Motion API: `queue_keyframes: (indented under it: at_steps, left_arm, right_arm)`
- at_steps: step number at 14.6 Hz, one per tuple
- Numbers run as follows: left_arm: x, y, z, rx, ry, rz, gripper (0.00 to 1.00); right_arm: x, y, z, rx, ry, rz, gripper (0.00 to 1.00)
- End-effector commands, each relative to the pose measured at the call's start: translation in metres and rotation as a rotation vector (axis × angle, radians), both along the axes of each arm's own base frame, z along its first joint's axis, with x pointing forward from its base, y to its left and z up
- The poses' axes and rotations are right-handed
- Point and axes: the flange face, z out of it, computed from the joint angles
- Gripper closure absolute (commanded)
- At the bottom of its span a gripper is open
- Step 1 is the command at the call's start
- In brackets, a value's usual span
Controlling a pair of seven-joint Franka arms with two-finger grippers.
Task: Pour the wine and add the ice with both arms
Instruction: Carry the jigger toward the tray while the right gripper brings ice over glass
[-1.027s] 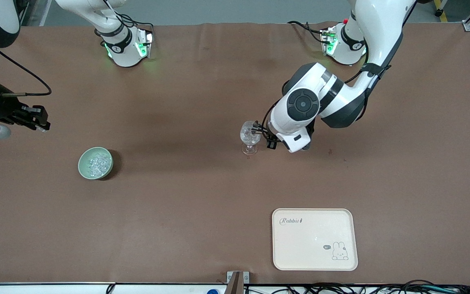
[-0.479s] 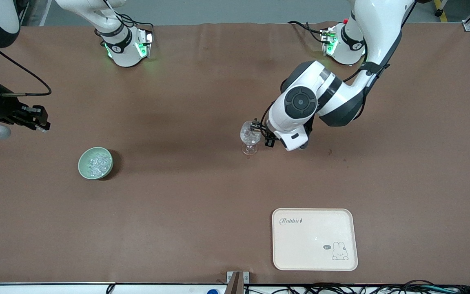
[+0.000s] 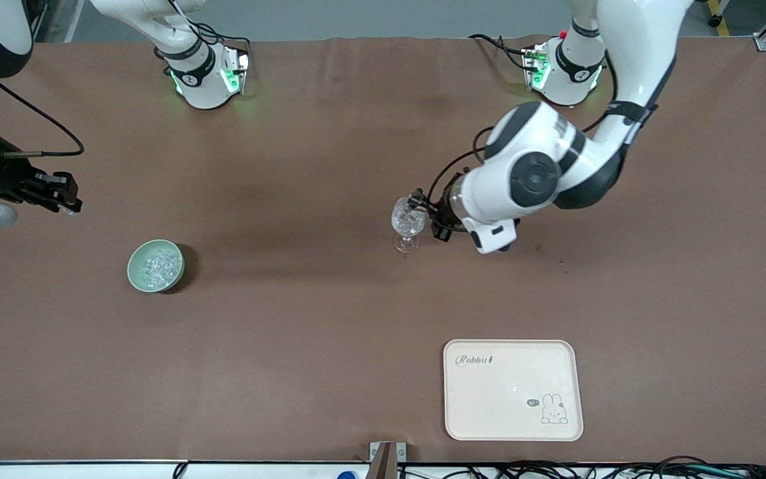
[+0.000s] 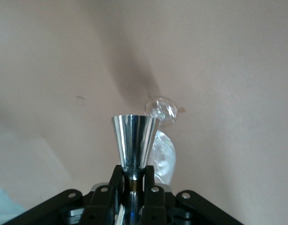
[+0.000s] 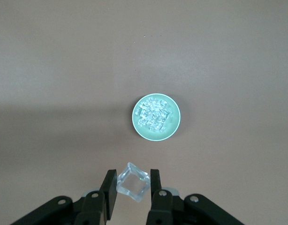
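Note:
My left gripper (image 3: 437, 219) is shut on the waist of a silver metal measuring cup (image 4: 134, 143) and holds it tipped over a clear wine glass (image 3: 407, 226) near the table's middle. In the left wrist view the glass (image 4: 162, 154) shows just past the cup's flared mouth, with pale clear content. My right gripper (image 5: 132, 183) is shut on one clear ice cube (image 5: 132, 182), high over the table at the right arm's end. A pale green bowl (image 5: 177, 124) full of ice (image 5: 155, 114) sits below it, also in the front view (image 3: 155, 265).
A cream tray (image 3: 512, 389) with a rabbit print lies near the table's front edge, toward the left arm's end. The brown mat (image 3: 303, 319) covers the whole table. Cables run along the front edge.
The left arm's forearm has swung toward its own end of the table and its wrist has turned, with the cup still over the glass. The right arm has not moved.

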Motion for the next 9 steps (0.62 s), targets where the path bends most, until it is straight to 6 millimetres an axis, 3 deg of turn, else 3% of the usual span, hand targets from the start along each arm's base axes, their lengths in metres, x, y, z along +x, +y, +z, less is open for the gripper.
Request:
queue_keyframes:
  at_steps: [1,5,7,9]
  left_arm:
    - [0.022,0.032,0.02,-0.132,0.025,0.023,0.99]
    - [0.077,0.101,0.018,-0.359,0.069,0.153,0.99]
    - [0.103,0.134,0.006,-0.458,0.068,0.196,0.99]
    - [0.14,0.178,-0.021,-0.588,0.074,0.28,0.99]
  right_arm:
    - [-0.005,0.005,0.003,0.002,-0.011,-0.012,0.97]
    - [-0.005,0.023,0.005,0.022,-0.017,-0.02,0.97]
    - [-0.001,0.052,0.004,0.044,-0.016,-0.071,0.97]
    - [0.005,0.101,0.001,0.04,-0.014,-0.145,0.97]
